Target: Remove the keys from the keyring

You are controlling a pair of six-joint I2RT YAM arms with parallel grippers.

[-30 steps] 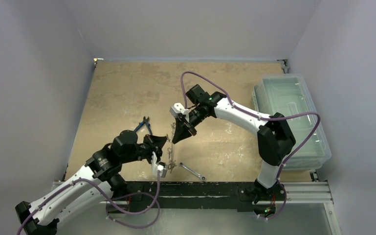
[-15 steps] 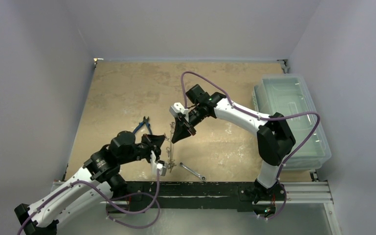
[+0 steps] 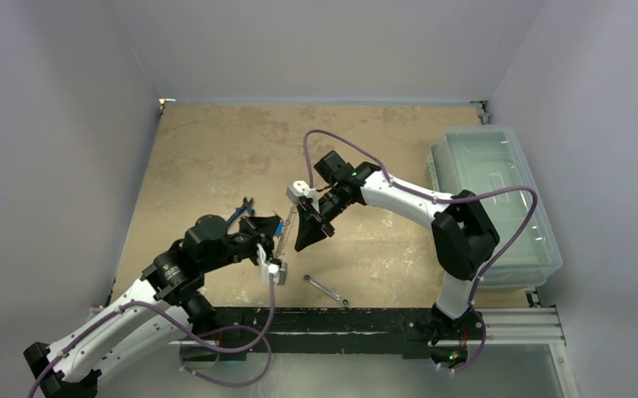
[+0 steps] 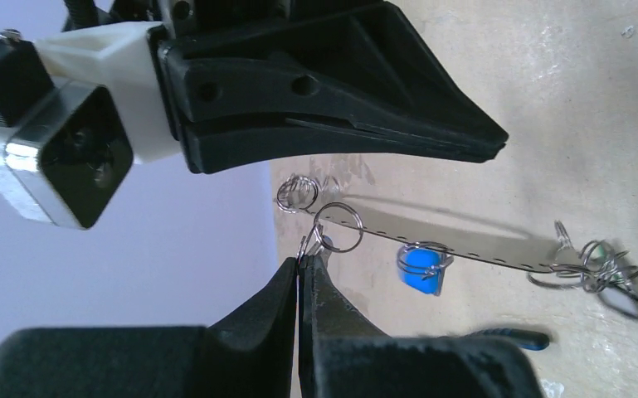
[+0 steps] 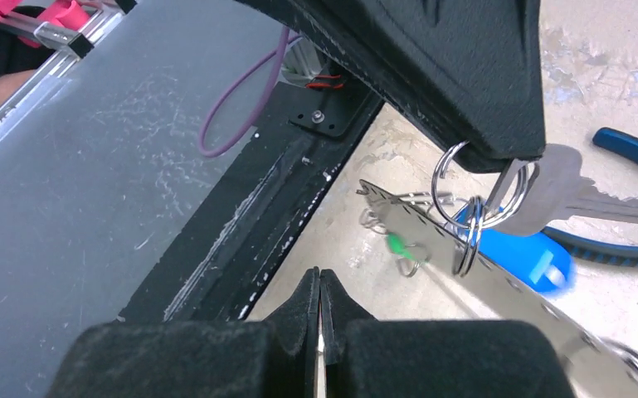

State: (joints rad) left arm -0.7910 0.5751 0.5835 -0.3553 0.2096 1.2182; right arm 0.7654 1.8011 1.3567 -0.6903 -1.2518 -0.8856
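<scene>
Jaws pressed together on our right gripper (image 5: 319, 282), left gripper (image 4: 303, 261) clamped on the keyring (image 4: 481, 249), which looks light, floppy and slippery; we'd take a key (image 5: 577, 199) by its flat head.

Left end effector (image 4: 303, 264), right end effector (image 5: 319, 282) (pinched)

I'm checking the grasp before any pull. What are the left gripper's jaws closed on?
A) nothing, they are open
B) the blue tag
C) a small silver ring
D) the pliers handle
C: in the left wrist view the left gripper has its jaws shut on a small silver ring, while the blue tag hangs untouched farther along.
</scene>
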